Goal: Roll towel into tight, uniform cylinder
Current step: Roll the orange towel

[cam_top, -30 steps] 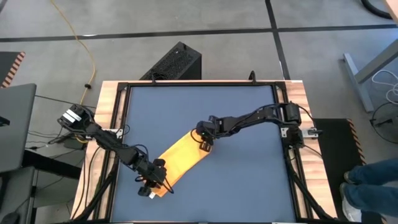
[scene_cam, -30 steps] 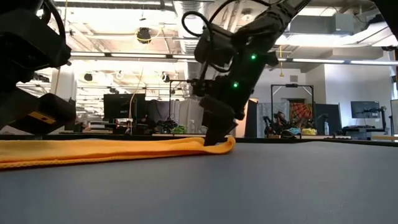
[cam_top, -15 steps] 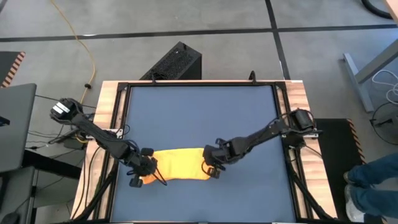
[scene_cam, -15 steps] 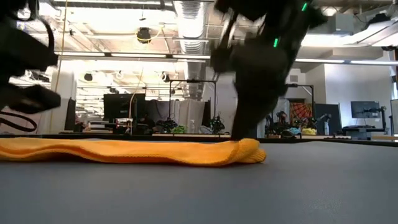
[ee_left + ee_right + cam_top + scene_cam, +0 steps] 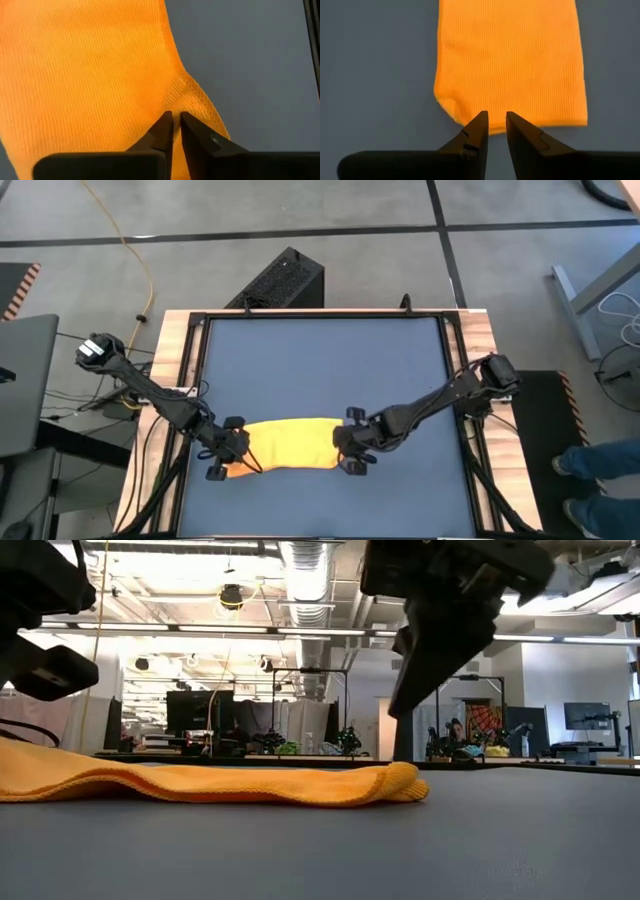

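The towel (image 5: 288, 444) lies folded in a flat strip across the near part of the mat (image 5: 320, 360). The left gripper (image 5: 173, 121) pinches its left end, lifting it slightly; the right gripper (image 5: 495, 122) hovers just off the right end, jaws slightly apart, holding nothing. A one-sided pull could skew the strip and make the roll uneven

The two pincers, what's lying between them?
The yellow towel, folded into a strip on the blue mat, spans from left pincer to right pincer, clearest from above.
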Controlling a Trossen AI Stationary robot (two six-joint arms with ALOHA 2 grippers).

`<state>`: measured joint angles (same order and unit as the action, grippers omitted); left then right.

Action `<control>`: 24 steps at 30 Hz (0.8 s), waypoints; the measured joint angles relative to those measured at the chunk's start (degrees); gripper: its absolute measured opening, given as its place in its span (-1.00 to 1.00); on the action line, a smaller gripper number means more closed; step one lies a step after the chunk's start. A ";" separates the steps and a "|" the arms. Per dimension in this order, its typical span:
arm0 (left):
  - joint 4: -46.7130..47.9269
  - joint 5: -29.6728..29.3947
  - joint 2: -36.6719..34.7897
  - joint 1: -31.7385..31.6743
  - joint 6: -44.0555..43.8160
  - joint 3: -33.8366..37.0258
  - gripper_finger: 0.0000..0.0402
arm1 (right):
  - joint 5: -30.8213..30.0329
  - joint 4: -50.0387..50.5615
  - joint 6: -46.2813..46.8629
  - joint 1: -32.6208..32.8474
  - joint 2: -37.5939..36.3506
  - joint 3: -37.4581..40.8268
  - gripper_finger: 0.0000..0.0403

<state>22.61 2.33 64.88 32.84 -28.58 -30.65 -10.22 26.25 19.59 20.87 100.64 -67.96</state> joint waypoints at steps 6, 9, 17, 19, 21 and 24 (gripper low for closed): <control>0.66 -0.45 0.00 0.08 -2.37 -0.04 -0.63 | -0.34 0.68 -1.13 2.94 0.92 -0.07 -0.52; -1.89 -3.94 -0.01 0.12 -1.27 -0.03 -0.54 | -0.77 -0.76 -6.15 4.81 2.40 0.06 -0.52; -18.96 -7.22 3.47 0.01 8.65 0.96 -0.37 | -1.94 -8.38 -17.11 6.14 5.95 0.02 -0.52; -19.19 -7.57 4.59 -0.07 9.87 0.98 -0.37 | -1.90 -8.85 -17.25 6.10 6.37 -0.02 -0.52; -19.71 -7.59 5.73 -0.07 10.58 0.94 -0.36 | -1.92 -8.85 -17.28 5.88 6.47 -0.02 -0.51; -19.42 -7.55 6.90 -0.17 10.74 0.98 -0.36 | -2.12 -8.93 -17.80 5.67 6.51 -0.02 -0.43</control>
<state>3.19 -5.22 71.78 32.67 -17.85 -29.67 -12.34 17.32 1.79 26.53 107.15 -67.99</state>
